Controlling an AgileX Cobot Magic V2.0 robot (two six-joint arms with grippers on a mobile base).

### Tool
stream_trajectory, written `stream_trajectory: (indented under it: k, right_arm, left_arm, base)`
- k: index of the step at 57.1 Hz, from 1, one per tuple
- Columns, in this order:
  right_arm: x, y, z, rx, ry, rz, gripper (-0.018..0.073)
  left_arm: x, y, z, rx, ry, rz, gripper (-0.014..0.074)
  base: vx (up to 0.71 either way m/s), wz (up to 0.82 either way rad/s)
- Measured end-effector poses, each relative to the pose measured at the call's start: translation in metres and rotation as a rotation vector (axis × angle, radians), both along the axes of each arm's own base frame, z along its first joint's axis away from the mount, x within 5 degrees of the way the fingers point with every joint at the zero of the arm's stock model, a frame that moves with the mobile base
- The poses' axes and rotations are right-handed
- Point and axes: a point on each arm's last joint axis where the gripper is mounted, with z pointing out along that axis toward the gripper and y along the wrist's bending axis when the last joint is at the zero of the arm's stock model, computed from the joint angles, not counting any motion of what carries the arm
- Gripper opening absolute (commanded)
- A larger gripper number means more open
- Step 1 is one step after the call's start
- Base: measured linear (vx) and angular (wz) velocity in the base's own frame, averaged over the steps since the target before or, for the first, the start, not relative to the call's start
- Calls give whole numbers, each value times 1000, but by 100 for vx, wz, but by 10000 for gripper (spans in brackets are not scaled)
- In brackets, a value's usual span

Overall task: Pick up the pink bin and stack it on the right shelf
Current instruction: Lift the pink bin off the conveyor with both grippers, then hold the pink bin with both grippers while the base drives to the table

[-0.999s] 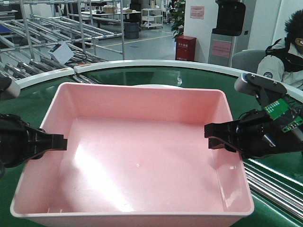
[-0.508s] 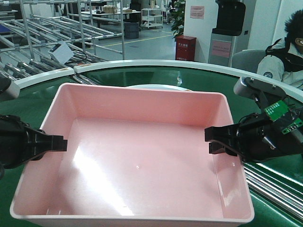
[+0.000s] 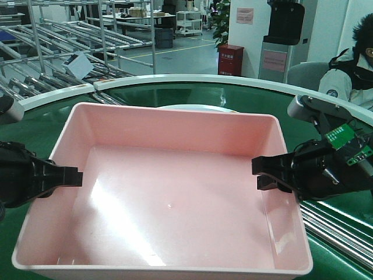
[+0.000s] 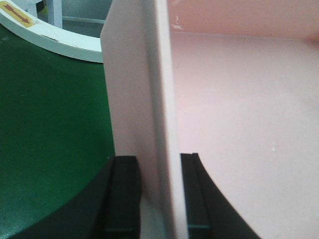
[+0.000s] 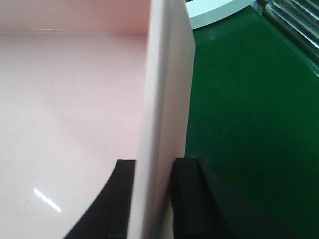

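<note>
Here you see the bin (image 3: pixel 175 198), a wide, shallow pink tub with its open side up, filling the near middle of the front view. It lies over the green belt (image 3: pixel 145 93), whose white curved rim (image 3: pixel 175 77) runs behind the bin's far wall. You cannot tell from these views whether the bin's base rests on the belt or hangs just above it.

The left gripper (image 3: pixel 77 176) meets the bin at the middle of its left wall. The right gripper (image 3: pixel 256 174) meets it at the middle of its right wall, so the two face each other across the tub.

In the left wrist view the two black fingers (image 4: pixel 124 194) straddle the left wall. One is outside over the belt and the other is inside the tub, both pressed to the plastic just under the bin's lip. The jaws are closed to the wall's thickness and have hold of it. In the right wrist view the same holds for the right wall, with one black pad outside, one inside, and the wall clamped between them.

A green circuit board (image 3: pixel 344 135) sits on top of the right arm, and bare steel rollers (image 3: pixel 338 227) lie to the near right of the bin. Far left stand roller racks (image 3: pixel 64 35). In the far middle a red box (image 3: pixel 229 58) stands on the floor, and far right is a seated person (image 3: pixel 349 70) in a grey jacket.
</note>
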Motion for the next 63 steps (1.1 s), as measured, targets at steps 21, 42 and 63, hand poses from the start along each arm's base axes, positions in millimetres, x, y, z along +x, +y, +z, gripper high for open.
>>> stream_trajectory:
  k: [21, 42, 63]
  right_arm:
    - [0, 0, 0, 0, 0, 0, -8]
    - [0, 0, -1, 2, 3, -1, -8]
    - [1, 0, -1, 3, 3, -1, -8]
  left_arm:
    - [0, 0, 0, 0, 0, 0, -2]
    - [0, 0, 0, 3, -1, 0, -2]
    - [0, 0, 0, 2, -3, 0, -2]
  base:
    - [-11, 7]
    - [-25, 12]
    - [-29, -15]
